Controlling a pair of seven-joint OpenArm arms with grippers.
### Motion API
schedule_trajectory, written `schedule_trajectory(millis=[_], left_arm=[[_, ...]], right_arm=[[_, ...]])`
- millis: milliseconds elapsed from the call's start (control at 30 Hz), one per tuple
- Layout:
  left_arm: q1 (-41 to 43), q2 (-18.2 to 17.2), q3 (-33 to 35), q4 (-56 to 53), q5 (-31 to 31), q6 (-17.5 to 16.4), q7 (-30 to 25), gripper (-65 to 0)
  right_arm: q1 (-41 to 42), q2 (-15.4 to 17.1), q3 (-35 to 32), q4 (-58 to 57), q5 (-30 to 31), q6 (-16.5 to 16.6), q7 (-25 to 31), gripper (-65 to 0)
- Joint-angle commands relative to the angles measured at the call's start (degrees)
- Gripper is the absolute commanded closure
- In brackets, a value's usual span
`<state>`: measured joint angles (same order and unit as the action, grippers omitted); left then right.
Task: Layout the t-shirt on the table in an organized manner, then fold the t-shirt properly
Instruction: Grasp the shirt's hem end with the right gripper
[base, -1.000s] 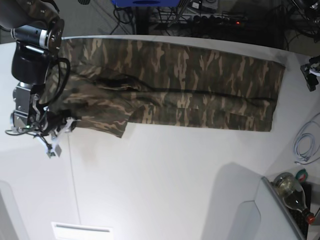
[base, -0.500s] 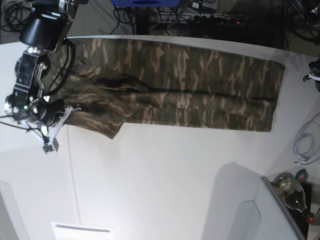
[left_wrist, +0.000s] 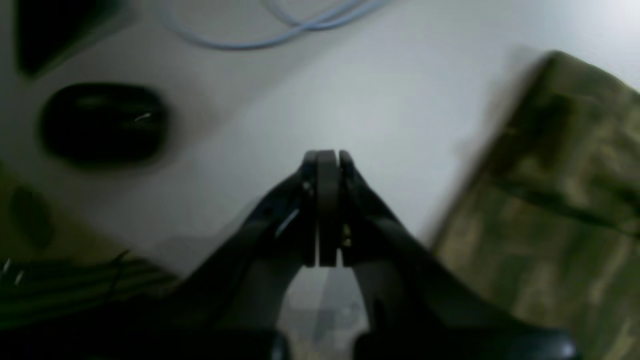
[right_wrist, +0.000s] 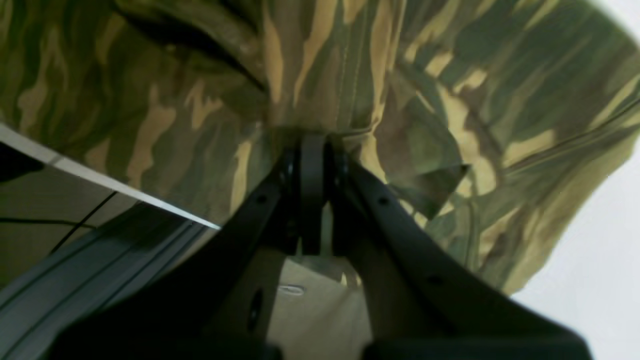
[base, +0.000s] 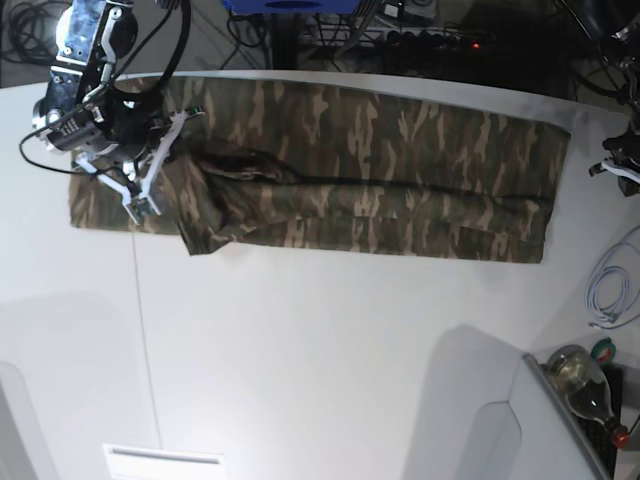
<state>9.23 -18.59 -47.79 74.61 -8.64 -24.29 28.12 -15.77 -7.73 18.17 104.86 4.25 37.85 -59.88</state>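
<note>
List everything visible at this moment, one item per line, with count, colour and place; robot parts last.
t-shirt: one, camouflage olive, brown and tan, spread along the far side of the table.
table: one, white, thin seam line near its left side in the base view.
cable: one coil, light blue-white, at the table's right edge in the base view.
bottle: one, clear glass with a red cap, bottom right corner of the base view.
right end effector: one, black, shut on the t-shirt at its end.
left end effector: one, black, shut, empty, over bare table beside the shirt's other end.
</note>
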Motion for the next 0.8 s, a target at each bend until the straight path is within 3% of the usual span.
schedule_trajectory(millis=[0,500,667,767], left_arm=[[-0.4,-1.4,0.5,1.0,-0.5,-0.1,-1.0,0.0],[-0.6,-1.5,3.5,1.0,-0.5,-0.1,-1.1,0.0],[-0.6,-1.5,3.5,1.1,-0.5,-0.1,-1.1,0.0],[-0.6,-1.5,3.5,1.0,-0.8,-0.1,-1.1,0.0]], right_arm=[[-0.2,0.2,-0.1,0.3,1.0,0.2,0.7,0.0],[-7.5,0.2,-0.9,0.9,1.9,0.2,2.6,0.0],[-7.1,0.2,-2.0,-2.2,1.9,0.2,7.7,-0.3],[-6.7,0.2,-2.1,-2.5,1.8,0.2,7.7,-6.0]])
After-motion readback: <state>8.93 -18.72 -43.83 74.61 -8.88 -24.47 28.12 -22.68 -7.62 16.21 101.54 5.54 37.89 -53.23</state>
